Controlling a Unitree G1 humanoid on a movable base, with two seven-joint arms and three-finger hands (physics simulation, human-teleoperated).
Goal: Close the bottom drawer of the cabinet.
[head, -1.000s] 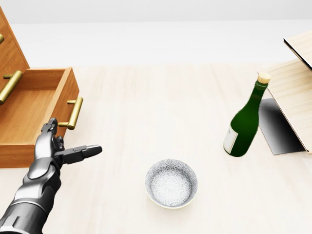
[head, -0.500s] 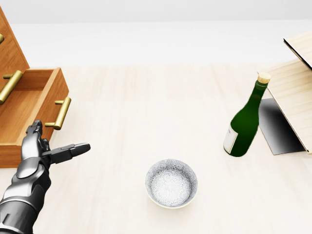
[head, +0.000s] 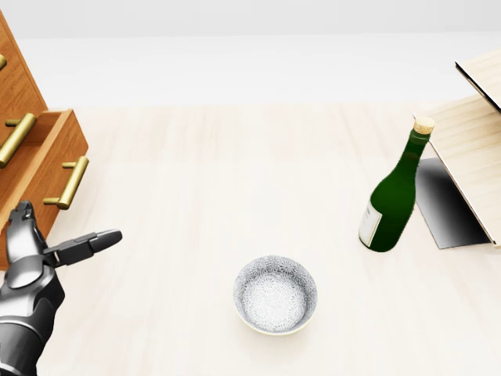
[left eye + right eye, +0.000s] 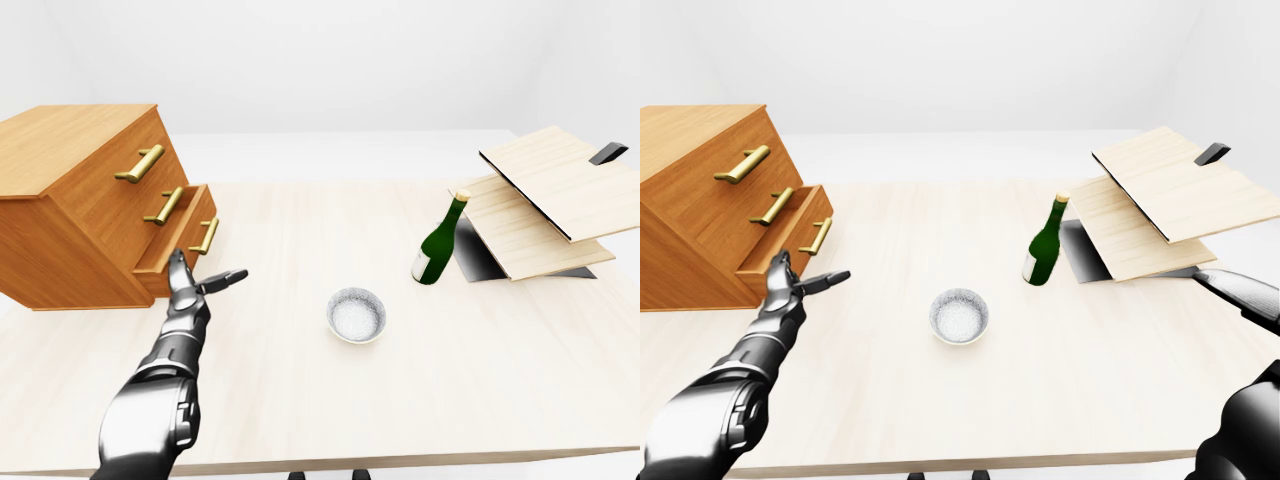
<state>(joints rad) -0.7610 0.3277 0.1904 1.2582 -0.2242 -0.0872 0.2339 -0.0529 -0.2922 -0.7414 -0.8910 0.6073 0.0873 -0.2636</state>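
Note:
The wooden cabinet (image 4: pixel 70 190) stands at the left of the table, with three brass-handled drawers. Its bottom drawer (image 4: pixel 178 250) sticks out a short way, brass handle (image 4: pixel 205 236) facing right. My left hand (image 4: pixel 200 280) is open, its fingers (image 4: pixel 180 270) upright against the lower part of the drawer's face and the thumb pointing right. In the head view the hand (image 3: pixel 47 251) sits just below the drawer (image 3: pixel 55 145). My right hand (image 4: pixel 1245 295) shows only at the right edge of the right-eye view, one finger stretched straight, holding nothing, far from the cabinet.
A patterned bowl (image 4: pixel 356 314) sits mid-table. A green corked bottle (image 4: pixel 440 243) stands to its right, beside stacked light wooden boards (image 4: pixel 540 200) propped over a dark block. The table's near edge (image 4: pixel 400 462) runs along the bottom.
The bottom drawer has slid left into the cabinet, from well open to slightly open. My left hand has moved left with it, still open against its face.

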